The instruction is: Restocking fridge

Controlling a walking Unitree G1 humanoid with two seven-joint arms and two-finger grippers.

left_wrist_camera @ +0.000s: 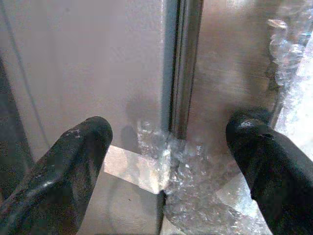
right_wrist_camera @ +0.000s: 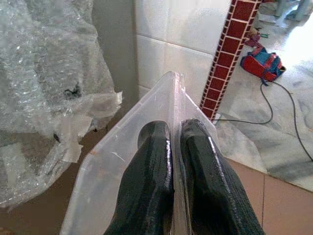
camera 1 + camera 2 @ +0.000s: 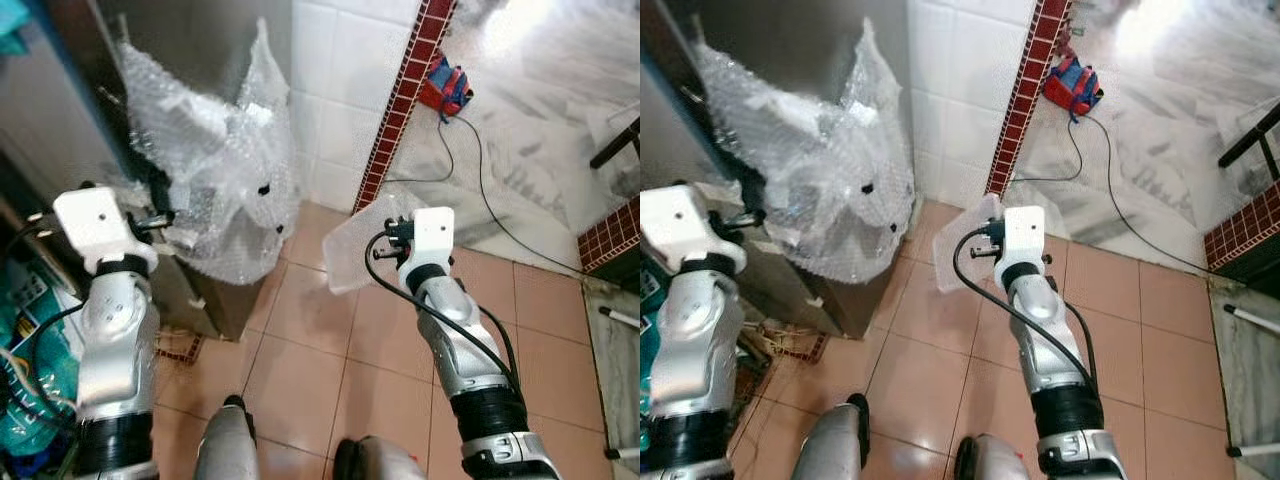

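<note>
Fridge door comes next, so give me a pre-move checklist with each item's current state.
1. Left gripper fingers spread: ok, open on either side of the fridge door edge.
2. Left fingers touching the door: cannot tell.
3. Right gripper hold on the clear plastic container: ok, fingers pinch its wall.
4. Container clear of the fridge: ok, held over the tile floor.
5. Bubble wrap away from the door: not ok, it hangs taped on the fridge door beside the left gripper.
6. Cable out of the path: ok, it lies across the marble floor beyond.
</note>
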